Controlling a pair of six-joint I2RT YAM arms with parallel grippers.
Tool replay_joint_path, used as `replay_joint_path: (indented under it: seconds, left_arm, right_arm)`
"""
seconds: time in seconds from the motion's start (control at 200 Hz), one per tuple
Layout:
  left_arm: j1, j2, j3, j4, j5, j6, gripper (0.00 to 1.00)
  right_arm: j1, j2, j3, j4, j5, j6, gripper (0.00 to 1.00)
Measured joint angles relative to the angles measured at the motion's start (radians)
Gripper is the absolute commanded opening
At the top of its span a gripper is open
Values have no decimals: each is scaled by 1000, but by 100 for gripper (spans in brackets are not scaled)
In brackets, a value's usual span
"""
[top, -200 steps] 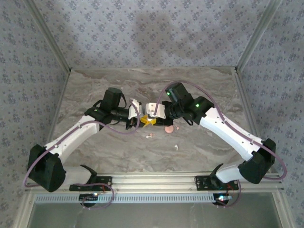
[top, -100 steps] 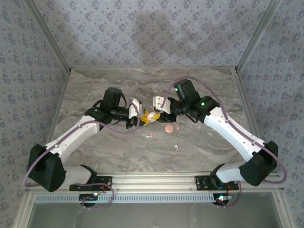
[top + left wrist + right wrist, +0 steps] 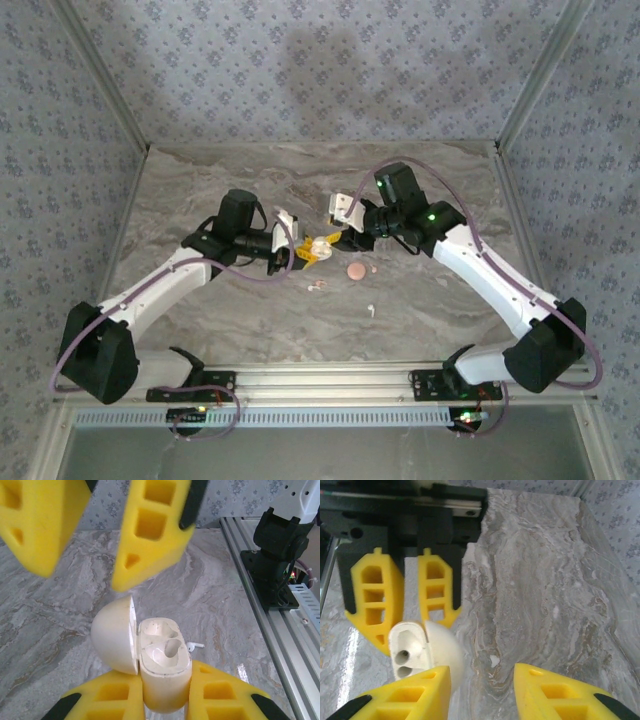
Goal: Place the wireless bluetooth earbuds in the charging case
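Right pincer: drawn back from left pincer, jaws parted, empty. Left pincer: clamped on glossy white plastic charging case, lid open, sockets presented for loading.

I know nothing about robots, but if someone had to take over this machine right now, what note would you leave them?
Left gripper: shut on the charging case, whose lid is open.
Right gripper: open, empty, close beside the case.
Earbuds: a small loose cluster and a single one lie on the table, near a pink disc.
Done: case gripped and opened.
Left: pick up the loose earbuds and seat them in the case. I cannot tell whether either socket is already filled.
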Motion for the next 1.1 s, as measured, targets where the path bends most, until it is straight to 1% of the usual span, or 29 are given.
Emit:
replay_joint_path:
  seconds: [0.165,0.205,0.34,0.47,0.595,0.695,0.83,0.884,0.994,1.099]
  left_arm:
    - [13,1,-70,135,5,-103,13]
    - [15,2,-89,176,2,-128,13]
    - [21,21,-163,323,-18,-223,13]
    - [21,53,-220,447,-52,-303,12]
    - [21,67,-264,537,-89,-363,12]
    - [21,72,-294,609,-121,-407,13]
    - [20,72,-333,675,-155,-447,13]
    - [20,73,-341,690,-164,-459,13]
    - [20,73,-348,710,-181,-476,12]
    - [20,73,-348,714,-191,-481,12]
  right_arm:
    - [-35,-32,-14,49,-30,90,48]
    - [-43,-43,-15,59,-29,121,48]
    - [-67,-77,-21,67,7,293,49]
    - [-82,-114,-70,59,100,498,49]
    - [-84,-114,-119,-44,202,732,52]
    - [-86,-99,-144,-172,262,868,52]
    - [-82,-66,-187,-297,329,1000,49]
    - [-75,-51,-206,-338,354,1042,46]
    - [-41,10,-222,-419,403,1125,45]
    - [2,68,-224,-449,433,1194,45]
